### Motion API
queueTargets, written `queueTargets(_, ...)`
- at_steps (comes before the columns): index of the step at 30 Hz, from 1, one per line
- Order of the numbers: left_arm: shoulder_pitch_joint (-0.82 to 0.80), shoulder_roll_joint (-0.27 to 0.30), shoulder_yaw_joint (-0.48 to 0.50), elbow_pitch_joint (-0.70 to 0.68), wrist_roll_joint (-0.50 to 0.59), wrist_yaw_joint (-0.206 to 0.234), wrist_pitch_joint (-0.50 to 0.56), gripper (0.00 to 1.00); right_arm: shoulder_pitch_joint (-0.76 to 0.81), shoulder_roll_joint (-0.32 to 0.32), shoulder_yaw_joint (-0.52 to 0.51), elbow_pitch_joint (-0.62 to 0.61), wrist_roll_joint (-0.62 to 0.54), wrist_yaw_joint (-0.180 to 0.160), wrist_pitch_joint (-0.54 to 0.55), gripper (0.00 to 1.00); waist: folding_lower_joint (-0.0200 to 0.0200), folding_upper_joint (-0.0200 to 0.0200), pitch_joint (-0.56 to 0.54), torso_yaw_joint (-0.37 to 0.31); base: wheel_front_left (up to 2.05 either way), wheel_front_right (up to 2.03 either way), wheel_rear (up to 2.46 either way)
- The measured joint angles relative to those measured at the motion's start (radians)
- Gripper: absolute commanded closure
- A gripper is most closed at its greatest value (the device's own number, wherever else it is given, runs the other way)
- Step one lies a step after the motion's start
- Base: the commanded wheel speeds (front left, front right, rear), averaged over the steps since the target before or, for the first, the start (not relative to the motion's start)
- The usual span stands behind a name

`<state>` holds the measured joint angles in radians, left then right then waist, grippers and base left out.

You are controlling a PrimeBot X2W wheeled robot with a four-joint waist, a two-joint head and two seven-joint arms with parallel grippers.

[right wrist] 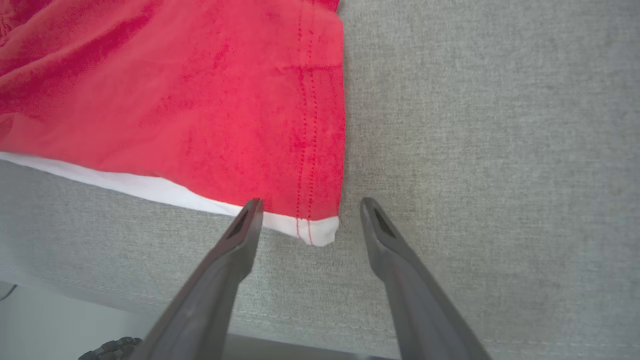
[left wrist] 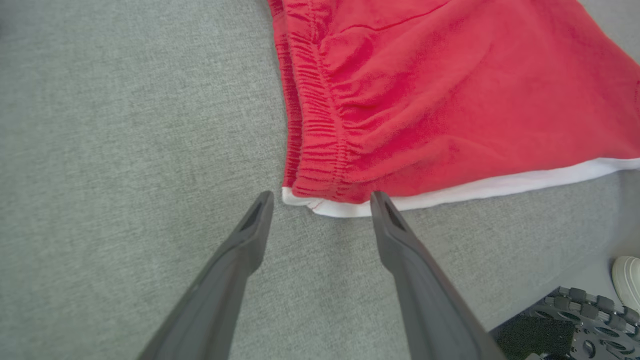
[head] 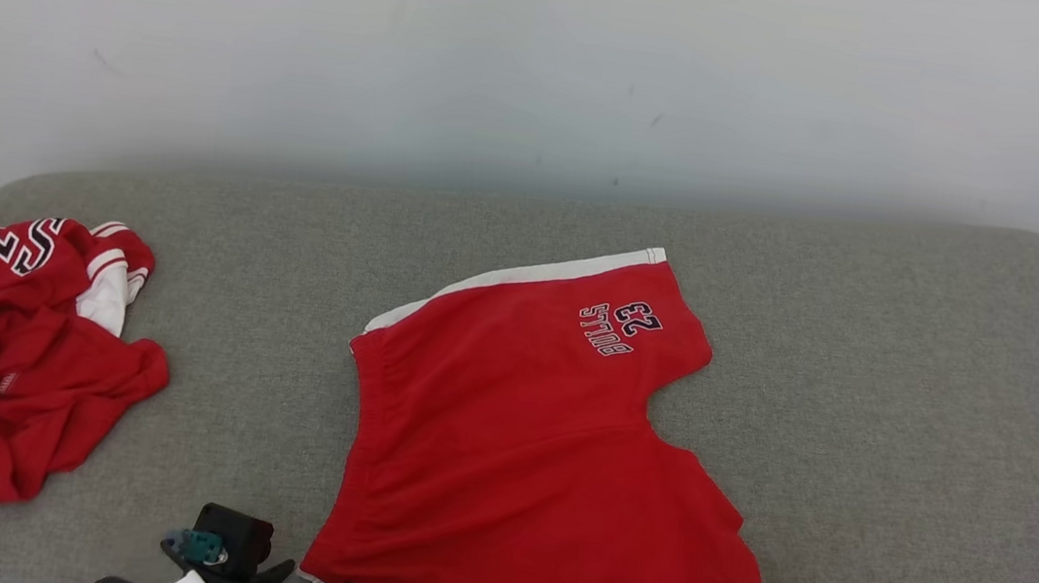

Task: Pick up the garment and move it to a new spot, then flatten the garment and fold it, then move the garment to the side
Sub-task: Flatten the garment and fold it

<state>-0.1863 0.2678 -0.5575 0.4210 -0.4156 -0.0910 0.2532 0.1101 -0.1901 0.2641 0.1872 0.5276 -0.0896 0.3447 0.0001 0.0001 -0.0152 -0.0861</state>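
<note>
Red basketball shorts (head: 521, 448) in soft knit cloth, white side stripes, lie spread flat on the grey woven fabric surface (head: 911, 375), roughly centre and reaching the near edge of the head view. The elastic waistband (left wrist: 312, 115) faces the robot's left, the leg openings its right. "BULLS 23" print (head: 621, 328) sits on the far leg and reads upside down from the head camera. One white stripe runs along the far edge, another along the near edge.

Left gripper (left wrist: 322, 200): fingers spread wide, nothing between them gripped. The tips straddle the near waistband corner, and the right-hand tip overlaps the white stripe edge in the left wrist view. Contact with the cloth: can't tell.

Right gripper (right wrist: 311, 202): fingers spread wide, nothing pinched. The tips straddle the near hem corner of the leg, with one tip over the white stripe and the other over bare grey fabric. Contact: can't tell.

A crumpled red jersey with black-and-white numerals (head: 3, 360) lies at the far left of the surface, well apart from the shorts. A plain white wall (head: 546, 60) stands behind.
</note>
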Motion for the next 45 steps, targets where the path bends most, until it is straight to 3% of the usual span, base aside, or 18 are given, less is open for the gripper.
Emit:
queueTargets(10, -0.074, -0.034, -0.011, 0.102, -0.006, -0.015, -0.035, 0.00, -0.012, 0.020, -0.004, 0.027, 0.000, -0.008, 0.007, 0.00, 0.0000, 0.0000, 0.044, -0.004, 0.00, 0.00, 0.00)
queueTargets(11, -0.075, -0.034, -0.012, 0.110, -0.006, -0.016, -0.035, 0.00, -0.019, 0.020, -0.003, 0.028, 0.000, -0.008, 0.007, 0.09, 0.0000, 0.0000, 0.044, -0.003, 0.00, 0.00, 0.00)
queueTargets(13, -0.081, -0.038, -0.020, 0.123, -0.006, -0.016, -0.040, 0.00, -0.025, 0.021, -0.003, 0.028, 0.000, -0.008, 0.006, 0.10, 0.0000, -0.0001, 0.046, 0.001, 0.00, 0.00, 0.00)
queueTargets(14, -0.084, -0.041, -0.021, 0.128, -0.006, -0.016, -0.045, 0.00, -0.029, 0.022, 0.000, 0.030, 0.000, -0.008, 0.006, 0.25, -0.0001, -0.0001, 0.046, 0.003, 0.00, 0.00, 0.00)
queueTargets(15, -0.087, -0.043, -0.022, 0.134, -0.006, -0.016, -0.051, 0.00, -0.036, 0.024, 0.003, 0.031, 0.000, -0.007, 0.006, 0.32, -0.0001, -0.0001, 0.047, 0.004, 0.00, 0.00, 0.00)
queueTargets(16, -0.087, -0.045, -0.024, 0.140, -0.006, -0.016, -0.053, 0.00, -0.041, 0.026, 0.004, 0.032, 0.000, -0.007, 0.006, 0.52, -0.0001, -0.0002, 0.046, 0.006, 0.00, 0.00, 0.00)
queueTargets(17, -0.087, -0.047, -0.031, 0.151, -0.006, -0.024, -0.061, 0.00, -0.042, 0.026, 0.007, 0.036, 0.000, -0.007, 0.007, 0.82, -0.0001, -0.0001, 0.046, 0.008, 0.00, 0.00, 0.00)
queueTargets(19, -0.087, -0.051, -0.035, 0.159, -0.006, -0.024, -0.066, 0.00, -0.042, 0.027, 0.010, 0.041, 0.000, -0.007, 0.007, 0.96, -0.0002, -0.0001, 0.044, 0.011, 0.00, 0.00, 0.00)
queueTargets(23, -0.088, -0.061, -0.038, 0.179, -0.006, -0.024, -0.079, 0.00, -0.040, 0.027, 0.011, 0.048, 0.000, -0.007, 0.008, 0.89, -0.0001, -0.0001, 0.037, 0.015, 0.00, 0.00, 0.00)
queueTargets(28, -0.088, -0.066, -0.043, 0.201, -0.006, -0.026, -0.096, 0.02, -0.038, 0.027, 0.011, 0.056, 0.000, -0.007, 0.008, 0.93, -0.0002, -0.0001, 0.031, 0.014, 0.00, 0.00, 0.00)
queueTargets(30, -0.089, -0.066, -0.045, 0.207, -0.006, -0.032, -0.101, 0.00, -0.037, 0.026, 0.009, 0.060, 0.000, -0.007, 0.009, 0.79, -0.0002, -0.0001, 0.029, 0.012, 0.00, 0.00, 0.00)
queueTargets(32, -0.089, -0.065, -0.047, 0.212, -0.006, -0.032, -0.107, 0.00, -0.036, 0.025, 0.009, 0.062, 0.000, -0.007, 0.009, 0.87, -0.0001, -0.0001, 0.027, 0.011, 0.00, 0.00, 0.00)
queueTargets(33, -0.090, -0.064, -0.049, 0.213, -0.006, -0.032, -0.111, 0.03, -0.036, 0.025, 0.009, 0.062, 0.000, -0.007, 0.010, 1.00, -0.0002, -0.0001, 0.026, 0.010, 0.00, 0.00, 0.00)
queueTargets(35, -0.091, -0.060, -0.053, 0.216, -0.006, -0.032, -0.115, 0.24, -0.035, 0.025, 0.009, 0.063, 0.001, -0.007, 0.016, 1.00, -0.0002, -0.0001, 0.025, 0.009, 0.00, 0.00, 0.00)
queueTargets(38, -0.093, -0.049, -0.060, 0.220, -0.006, -0.033, -0.124, 0.42, -0.035, 0.025, 0.010, 0.063, 0.004, -0.006, 0.016, 1.00, -0.0001, -0.0001, 0.023, 0.009, 0.00, 0.00, 0.00)
queueTargets(39, -0.094, -0.045, -0.062, 0.222, -0.006, -0.033, -0.130, 0.42, -0.035, 0.025, 0.009, 0.063, 0.005, -0.006, 0.016, 1.00, -0.0001, -0.0001, 0.022, 0.009, 0.00, 0.00, 0.00)
queueTargets(43, -0.102, -0.032, -0.071, 0.226, -0.006, -0.033, -0.141, 0.00, -0.034, 0.025, 0.007, 0.065, 0.006, -0.006, 0.016, 1.00, -0.0001, -0.0001, 0.019, 0.009, 0.00, 0.00, 0.00)
queueTargets(45, -0.109, -0.026, -0.073, 0.226, -0.006, -0.033, -0.146, 0.00, -0.033, 0.024, 0.006, 0.065, 0.007, -0.006, 0.016, 1.00, -0.0001, -0.0001, 0.017, 0.010, 0.00, 0.00, 0.00)
